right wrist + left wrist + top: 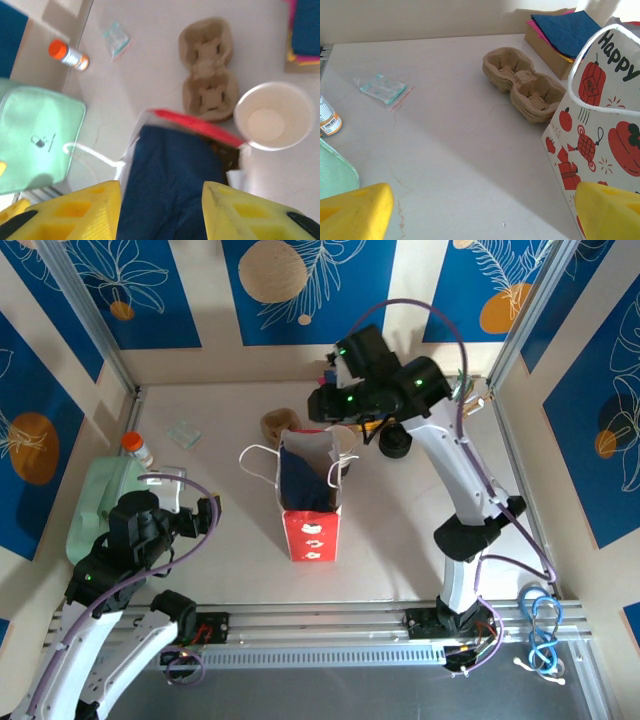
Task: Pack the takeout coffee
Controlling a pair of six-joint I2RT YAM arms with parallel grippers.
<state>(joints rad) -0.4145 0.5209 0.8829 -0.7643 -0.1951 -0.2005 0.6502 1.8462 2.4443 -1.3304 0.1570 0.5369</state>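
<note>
The takeout coffee cup (272,116) is a white paper cup standing open and empty beside the red gift bag (200,127), just past the bag's right rim. A dark blue napkin (170,185) lies inside the bag. My right gripper (161,210) hovers above the bag's mouth, its yellow fingers (85,210) apart with nothing clamped between them; this view is blurred. In the top view the bag (310,520) stands mid-table, the right arm reaching over its far end. My left gripper (480,215) is open and empty, high over bare table left of the bag (605,125).
A brown pulp cup carrier (207,70) lies behind the bag. A box of coloured napkins (565,35) sits at the back right. A small clear packet (382,87), an orange-capped bottle (70,55) and a green container (35,140) are on the left. A black lid (397,445) lies right of the bag.
</note>
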